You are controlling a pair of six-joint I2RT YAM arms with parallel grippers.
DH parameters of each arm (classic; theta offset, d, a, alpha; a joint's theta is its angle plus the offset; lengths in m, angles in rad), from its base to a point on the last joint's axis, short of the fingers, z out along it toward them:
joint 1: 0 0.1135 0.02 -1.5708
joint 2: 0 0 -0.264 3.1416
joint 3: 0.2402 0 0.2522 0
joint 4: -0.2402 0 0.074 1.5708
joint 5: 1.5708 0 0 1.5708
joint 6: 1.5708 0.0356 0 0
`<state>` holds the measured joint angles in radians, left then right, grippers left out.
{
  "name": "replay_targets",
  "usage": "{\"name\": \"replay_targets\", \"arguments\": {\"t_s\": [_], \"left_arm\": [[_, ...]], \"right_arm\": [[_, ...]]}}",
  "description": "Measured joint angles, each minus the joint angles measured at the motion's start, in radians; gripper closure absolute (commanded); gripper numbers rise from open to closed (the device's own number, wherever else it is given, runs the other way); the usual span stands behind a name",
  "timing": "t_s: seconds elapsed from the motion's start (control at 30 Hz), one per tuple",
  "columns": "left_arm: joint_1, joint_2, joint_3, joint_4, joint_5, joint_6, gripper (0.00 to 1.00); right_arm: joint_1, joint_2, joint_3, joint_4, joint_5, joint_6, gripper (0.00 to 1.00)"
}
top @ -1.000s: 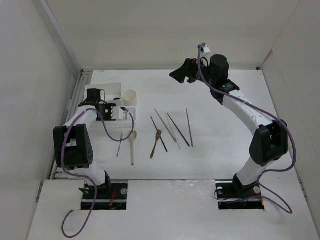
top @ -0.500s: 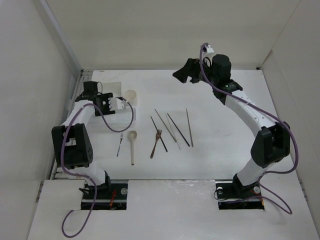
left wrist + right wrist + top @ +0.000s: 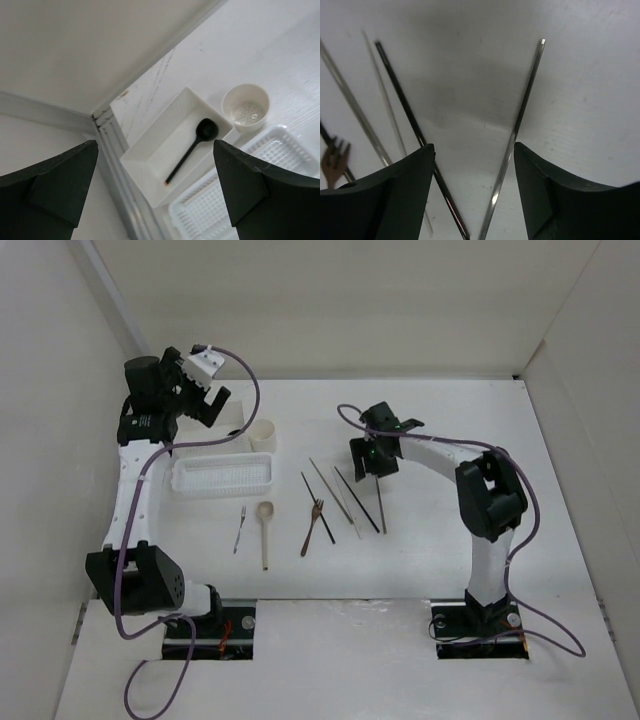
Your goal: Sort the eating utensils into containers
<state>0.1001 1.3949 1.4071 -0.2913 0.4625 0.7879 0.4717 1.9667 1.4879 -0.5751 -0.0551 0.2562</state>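
Observation:
My left gripper (image 3: 208,402) hangs open and empty high over the back left corner. Below it in the left wrist view (image 3: 155,145) stands the rectangular box (image 3: 150,165) with the dark spoon (image 3: 192,150) lying in it, beside the round cup (image 3: 246,106) and the ribbed tray (image 3: 240,205). My right gripper (image 3: 375,462) is low over the chopsticks, open (image 3: 472,146). A grey chopstick (image 3: 520,120) lies between its fingers, near the right one. A dark chopstick (image 3: 405,110) runs under the left one. The metal fork (image 3: 240,528), pale spoon (image 3: 265,530) and brown fork (image 3: 313,525) lie on the table.
The ribbed tray (image 3: 222,475) and cup (image 3: 262,435) sit at the left of the table, with the side wall and a metal rail (image 3: 112,150) just beyond the box. More chopsticks (image 3: 335,490) lie fanned out left of the right gripper.
The left gripper opened wide and rose up and back from the box and tray. The right arm swung down from the back of the table onto the chopsticks, its jaws narrowing a little.

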Motion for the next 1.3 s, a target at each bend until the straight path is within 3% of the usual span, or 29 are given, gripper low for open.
{"name": "replay_targets", "arguments": {"t_s": [0.2, 0.4, 0.53, 0.67, 0.8, 0.9, 1.1, 1.3], "left_arm": [[0.0, -0.026, -0.062, 0.039, -0.003, -0.209, 0.0], [0.0, -0.042, -0.121, 0.041, -0.032, -0.252, 0.0], [0.0, -0.071, -0.15, 0.064, -0.053, -0.259, 0.0], [0.0, -0.093, -0.16, 0.079, -0.057, -0.268, 0.0], [0.0, -0.114, -0.177, 0.087, -0.056, -0.272, 0.0], [0.0, -0.121, -0.188, 0.089, -0.051, -0.274, 0.0], [-0.022, -0.134, -0.19, 0.069, -0.011, -0.274, 0.1], [-0.086, -0.138, -0.19, 0.021, 0.141, -0.283, 0.11]], "right_arm": [[0.045, 0.019, -0.063, -0.049, 0.085, 0.041, 0.34], [0.041, 0.017, -0.079, -0.045, 0.154, 0.068, 0.37], [0.052, 0.018, -0.081, -0.045, 0.181, 0.074, 0.44], [0.055, 0.021, -0.081, -0.045, 0.207, 0.084, 0.61], [0.06, 0.02, -0.087, -0.037, 0.22, 0.1, 1.0], [0.061, 0.018, -0.09, -0.033, 0.235, 0.106, 1.0], [0.065, -0.018, -0.127, -0.02, 0.273, 0.1, 1.0], [0.064, -0.195, -0.131, -0.015, 0.337, 0.058, 1.0]]}}
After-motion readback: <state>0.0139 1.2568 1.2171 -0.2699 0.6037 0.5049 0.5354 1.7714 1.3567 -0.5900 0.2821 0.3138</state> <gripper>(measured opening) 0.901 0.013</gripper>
